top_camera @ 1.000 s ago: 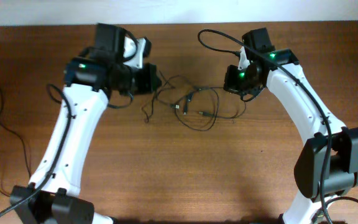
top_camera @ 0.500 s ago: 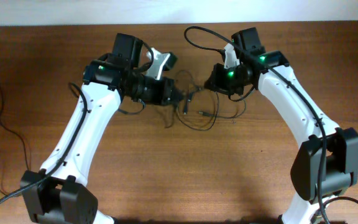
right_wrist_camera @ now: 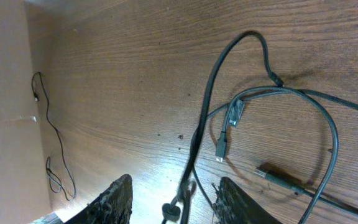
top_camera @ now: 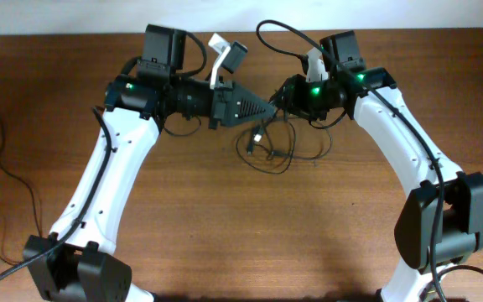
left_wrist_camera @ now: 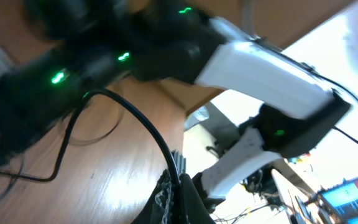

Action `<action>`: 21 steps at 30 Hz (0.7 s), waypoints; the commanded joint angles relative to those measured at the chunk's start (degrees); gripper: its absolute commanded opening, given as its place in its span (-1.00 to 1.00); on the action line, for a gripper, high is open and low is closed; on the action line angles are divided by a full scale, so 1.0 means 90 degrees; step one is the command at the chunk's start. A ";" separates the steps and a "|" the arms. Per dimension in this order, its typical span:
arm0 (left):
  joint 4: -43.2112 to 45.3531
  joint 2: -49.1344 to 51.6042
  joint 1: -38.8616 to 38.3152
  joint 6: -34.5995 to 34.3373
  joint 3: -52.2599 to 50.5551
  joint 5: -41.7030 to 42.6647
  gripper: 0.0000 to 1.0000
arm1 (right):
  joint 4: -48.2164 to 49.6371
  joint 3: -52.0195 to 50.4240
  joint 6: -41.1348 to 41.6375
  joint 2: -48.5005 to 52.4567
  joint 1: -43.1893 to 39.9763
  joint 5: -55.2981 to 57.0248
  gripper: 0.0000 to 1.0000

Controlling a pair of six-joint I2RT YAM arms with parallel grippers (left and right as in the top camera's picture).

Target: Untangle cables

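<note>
The cables are thin black cords lying in loose loops with small plug ends on the brown table, between the two arms. In the right wrist view the loops and plugs lie below the fingers. My left gripper points right and is shut on a black strand, which runs into its jaws. My right gripper is close to the left one, nearly tip to tip. Its fingers are open, with a raised strand and a small knot hanging between them.
Another thin black cord trails along the table's left side and also shows in the right wrist view. Thick black arm cables arch over both arms. The pale wall runs along the table's far edge.
My left gripper has swung right and turned its tips toward the right gripper, pulling a strand up with it. The right gripper has shifted a little left. The loops have bunched closer together.
</note>
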 commanded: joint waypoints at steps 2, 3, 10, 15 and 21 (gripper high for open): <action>0.0816 -0.0087 0.0015 0.0017 0.0153 0.1460 -1.00 | 0.0022 -0.0046 0.0034 0.0012 -0.0019 -0.0151 -0.10; 0.0889 -0.0087 -0.0012 -0.0053 0.0153 0.1460 -1.00 | 0.0022 -0.0046 0.0034 0.0012 -0.0027 -0.0148 -0.10; 0.1103 -0.0087 -0.0075 -0.0095 0.0153 0.1460 -1.00 | -0.0078 -0.0046 0.0032 0.0012 -0.0027 0.0478 -0.64; 0.2079 -0.0087 0.0083 -0.0889 0.0153 0.1411 -1.00 | -0.0661 -0.0046 -0.0022 0.0012 -0.0075 0.1166 -0.92; 0.2144 -0.0087 0.0673 -0.1899 0.0153 -0.0918 -1.00 | -0.1406 -0.0109 -0.0510 0.0012 -0.0279 0.1712 -0.92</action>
